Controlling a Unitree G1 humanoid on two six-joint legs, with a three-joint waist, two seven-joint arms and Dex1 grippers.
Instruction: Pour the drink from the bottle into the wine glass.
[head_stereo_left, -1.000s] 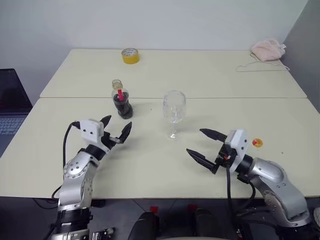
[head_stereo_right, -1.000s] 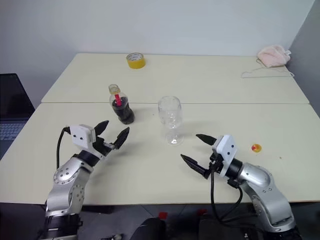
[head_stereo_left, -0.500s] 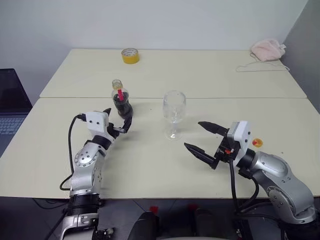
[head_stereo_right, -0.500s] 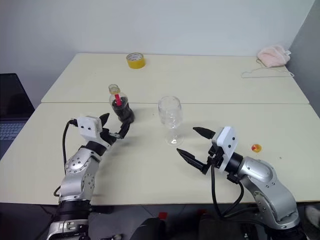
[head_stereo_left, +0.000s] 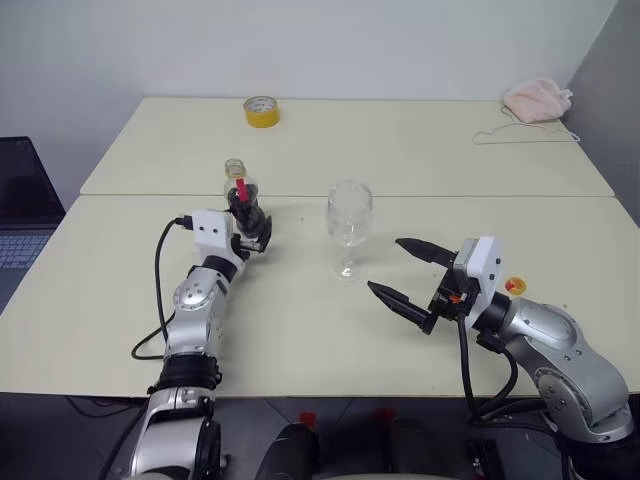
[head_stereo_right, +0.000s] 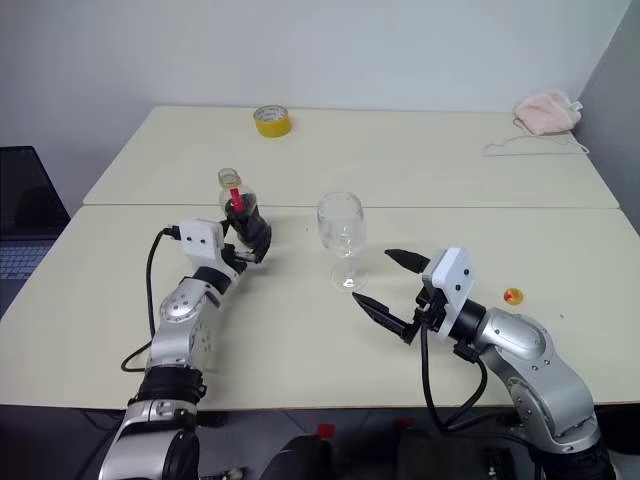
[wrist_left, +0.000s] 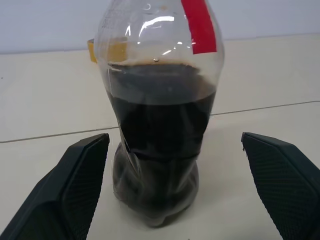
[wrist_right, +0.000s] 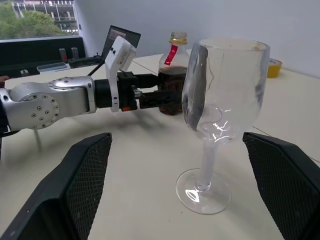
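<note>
The bottle (head_stereo_left: 243, 203) stands upright on the table, half full of the dark drink (wrist_left: 157, 150), with a red strip at its neck. My left gripper (head_stereo_left: 254, 232) is open around the bottle's lower body. Both fingers (wrist_left: 75, 190) stand apart from its sides. The empty wine glass (head_stereo_left: 349, 226) stands upright to the right of the bottle. My right gripper (head_stereo_left: 386, 266) hovers open just right of the glass, pointing at it (wrist_right: 222, 100) without touching.
A yellow tape roll (head_stereo_left: 261, 111) lies at the far edge and a pink cloth (head_stereo_left: 537, 98) at the far right corner. A small orange round piece (head_stereo_left: 515, 286) sits by my right wrist. A laptop (head_stereo_left: 17, 215) stands off the table's left side.
My left arm has reached forward, bringing its open fingers from short of the bottle to either side of it. The right gripper has stayed nearly in place.
</note>
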